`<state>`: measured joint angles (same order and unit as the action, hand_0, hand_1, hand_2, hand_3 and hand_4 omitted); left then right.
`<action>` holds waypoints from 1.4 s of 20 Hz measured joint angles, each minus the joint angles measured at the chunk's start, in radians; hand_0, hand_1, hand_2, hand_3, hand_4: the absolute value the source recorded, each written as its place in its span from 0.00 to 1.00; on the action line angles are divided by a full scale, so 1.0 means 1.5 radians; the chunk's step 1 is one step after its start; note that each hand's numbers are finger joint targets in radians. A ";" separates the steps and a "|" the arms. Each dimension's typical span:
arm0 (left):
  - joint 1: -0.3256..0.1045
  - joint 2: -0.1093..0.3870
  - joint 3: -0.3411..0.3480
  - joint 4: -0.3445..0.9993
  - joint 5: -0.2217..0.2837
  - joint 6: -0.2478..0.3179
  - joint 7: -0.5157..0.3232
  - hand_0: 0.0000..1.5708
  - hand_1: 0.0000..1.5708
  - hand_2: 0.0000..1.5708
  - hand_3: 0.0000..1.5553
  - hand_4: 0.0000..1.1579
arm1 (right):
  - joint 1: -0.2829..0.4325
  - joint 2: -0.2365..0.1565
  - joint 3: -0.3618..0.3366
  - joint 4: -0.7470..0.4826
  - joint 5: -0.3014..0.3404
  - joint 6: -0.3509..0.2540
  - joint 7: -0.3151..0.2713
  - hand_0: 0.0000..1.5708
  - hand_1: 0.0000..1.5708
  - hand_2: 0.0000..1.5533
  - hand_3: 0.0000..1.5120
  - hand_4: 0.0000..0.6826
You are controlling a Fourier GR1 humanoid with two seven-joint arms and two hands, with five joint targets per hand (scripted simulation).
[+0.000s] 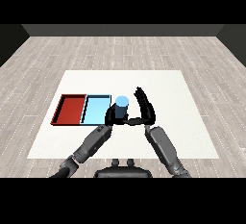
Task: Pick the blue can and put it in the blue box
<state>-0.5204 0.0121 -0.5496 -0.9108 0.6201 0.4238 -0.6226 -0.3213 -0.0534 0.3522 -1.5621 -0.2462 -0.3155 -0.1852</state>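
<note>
The blue can (122,104) is held upright above the white table in my left hand, just right of the light blue tray (95,108). My right hand (145,107) is close on the can's right side and open. Its fingers point up and lean to the left and its thumb reaches left toward the can's base. My left hand (111,115) grips the can low down from its left side, hiding the lower left of the can. Only my left hand is curled round the can.
A red tray (70,108) lies left of the light blue tray, touching it. Both trays hold nothing. The white table (182,122) stretches out to the right of and beyond the hands, on a grey wood floor.
</note>
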 measured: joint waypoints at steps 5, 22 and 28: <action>-0.009 0.034 0.027 0.010 -0.022 0.001 0.006 1.00 1.00 1.00 0.98 0.99 | 0.055 -0.007 -0.071 -0.051 -0.056 0.018 -0.033 0.00 0.00 0.00 0.00 0.00; -0.121 0.185 0.054 0.205 -0.145 0.073 0.236 0.95 0.95 0.89 0.76 0.84 | 0.145 -0.027 -0.170 -0.057 -0.137 0.087 -0.070 0.00 0.00 0.00 0.00 0.00; -0.151 0.154 0.025 0.366 -0.185 0.076 0.352 0.41 0.41 0.37 0.15 0.79 | 0.144 -0.018 -0.181 -0.025 -0.144 0.098 -0.086 0.00 0.00 0.00 0.00 0.00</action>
<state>-0.7464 0.2432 -0.5124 -0.3621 0.3426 0.5380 -0.0940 -0.1055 -0.0808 0.0814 -1.5993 -0.4626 -0.1690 -0.3142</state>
